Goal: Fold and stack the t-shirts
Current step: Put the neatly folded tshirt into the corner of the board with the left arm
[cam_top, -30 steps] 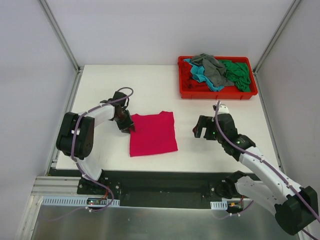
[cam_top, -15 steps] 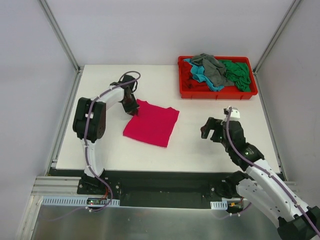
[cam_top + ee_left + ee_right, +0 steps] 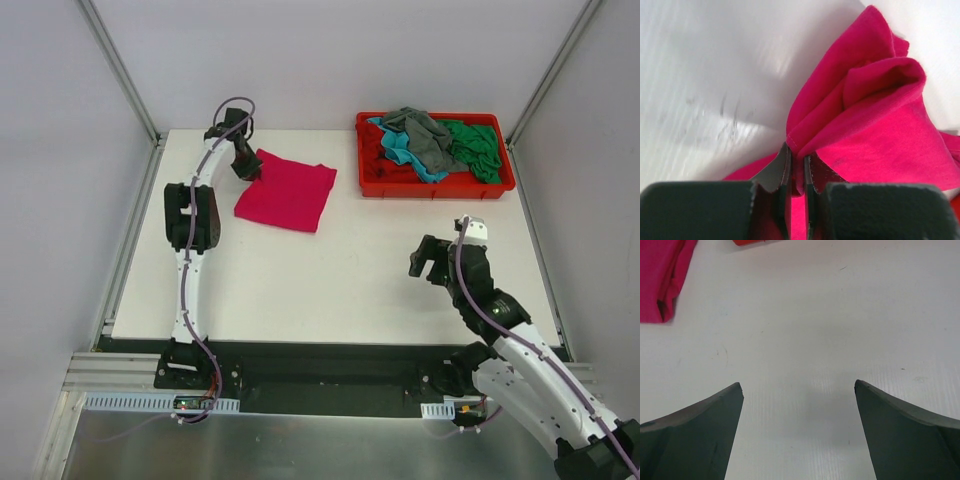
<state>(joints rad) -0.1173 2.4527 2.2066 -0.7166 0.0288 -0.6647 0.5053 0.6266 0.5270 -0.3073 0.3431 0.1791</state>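
Observation:
The folded magenta-pink t-shirt (image 3: 286,192) lies at the back left of the table. My left gripper (image 3: 250,172) is shut on its left edge; the left wrist view shows the jaws (image 3: 797,165) pinching the pink cloth (image 3: 875,125). Grey, teal, green and dark red t-shirts (image 3: 432,144) are heaped in the red tray (image 3: 436,188) at the back right. My right gripper (image 3: 428,262) is open and empty above the bare table at the right; a corner of the pink shirt (image 3: 660,280) shows in its wrist view.
The white table (image 3: 330,280) has metal frame posts at its back corners and white walls on three sides. The red tray's edge (image 3: 752,242) shows at the top of the right wrist view.
My left gripper has dragged the pink t-shirt from the table's middle to the back left. My right arm has drawn back a little to the right.

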